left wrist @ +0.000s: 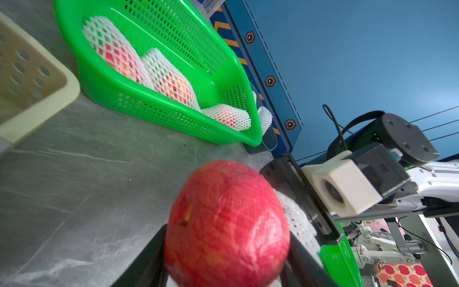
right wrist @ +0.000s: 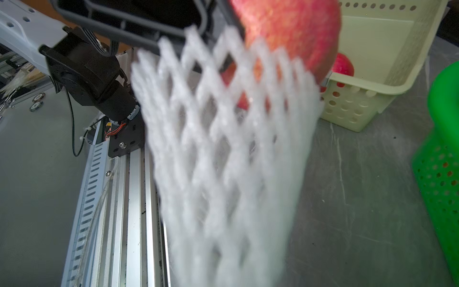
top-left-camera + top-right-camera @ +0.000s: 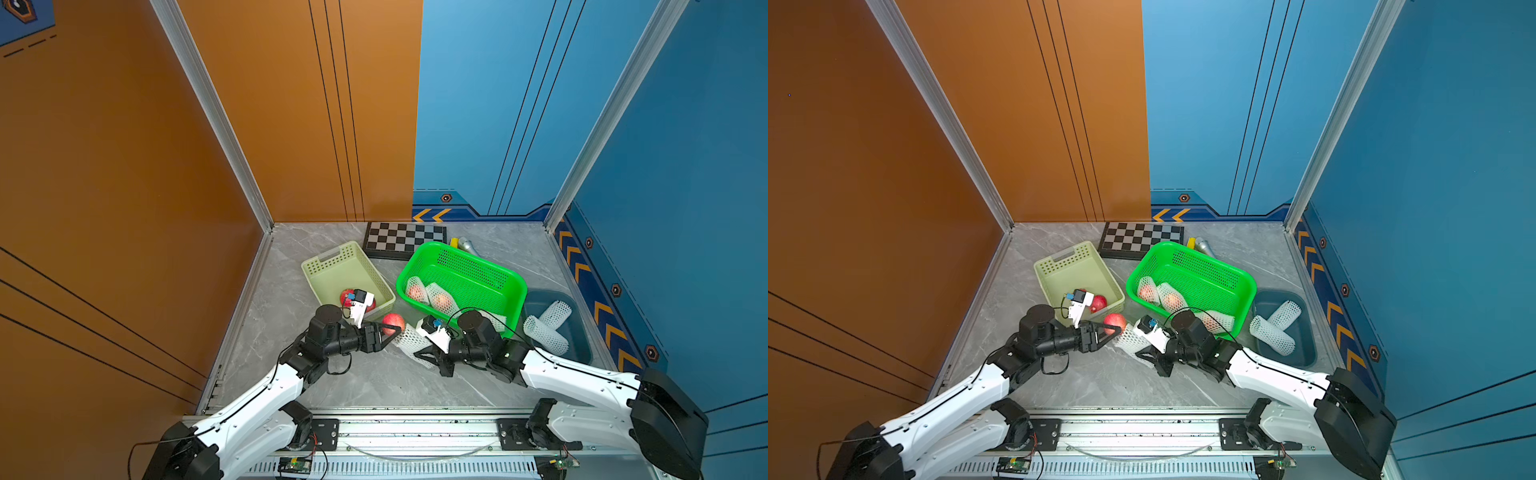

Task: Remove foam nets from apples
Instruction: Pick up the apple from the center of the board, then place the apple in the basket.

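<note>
The apple (image 3: 392, 320), bare and red, sits lower centre, clamped in the left gripper (image 3: 395, 327). Just right of it the foam net (image 3: 409, 341), its mouth touching the apple, is pinched by the closed right gripper (image 3: 428, 358).

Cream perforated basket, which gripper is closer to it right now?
Left. The left gripper holds a red apple just off the near corner of the cream basket; the right gripper, pinching the foam net, sits farther out, beyond the apple.
</note>
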{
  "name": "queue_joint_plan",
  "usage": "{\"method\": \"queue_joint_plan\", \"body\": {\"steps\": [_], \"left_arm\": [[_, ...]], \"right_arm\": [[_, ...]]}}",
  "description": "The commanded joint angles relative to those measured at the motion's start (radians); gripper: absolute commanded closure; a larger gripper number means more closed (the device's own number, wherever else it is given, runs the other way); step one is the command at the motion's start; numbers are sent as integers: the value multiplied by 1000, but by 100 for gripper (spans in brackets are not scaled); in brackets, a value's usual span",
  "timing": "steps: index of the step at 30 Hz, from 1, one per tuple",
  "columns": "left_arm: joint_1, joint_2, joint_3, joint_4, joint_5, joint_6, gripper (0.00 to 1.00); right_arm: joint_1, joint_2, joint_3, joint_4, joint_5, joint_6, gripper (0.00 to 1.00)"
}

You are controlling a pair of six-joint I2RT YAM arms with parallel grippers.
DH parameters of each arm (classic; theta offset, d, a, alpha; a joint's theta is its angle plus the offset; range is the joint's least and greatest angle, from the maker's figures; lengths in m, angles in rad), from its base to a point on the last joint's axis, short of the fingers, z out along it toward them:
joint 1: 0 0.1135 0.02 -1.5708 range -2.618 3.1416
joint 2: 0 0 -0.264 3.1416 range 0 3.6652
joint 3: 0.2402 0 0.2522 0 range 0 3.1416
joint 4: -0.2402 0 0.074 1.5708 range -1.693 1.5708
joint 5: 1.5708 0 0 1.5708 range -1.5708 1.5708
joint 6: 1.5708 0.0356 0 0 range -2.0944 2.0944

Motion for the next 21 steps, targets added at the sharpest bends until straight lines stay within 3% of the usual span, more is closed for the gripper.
{"method": "queue_joint_plan", "body": {"steps": [1, 5, 13, 21], "left_arm": [[33, -24, 32, -36, -29, 20, 36], [66, -50, 48, -76, -86, 37, 36], [154, -61, 140, -259, -360, 108, 34], [265, 126, 262, -329, -438, 105, 35]], "right_arm": [[-4, -18, 6, -22, 19, -1, 100], [-8, -6, 16, -31, 35, 2, 100], [-90, -11, 72, -102, 152, 117, 100], [-148, -92, 171, -301, 383, 311, 100]]}}
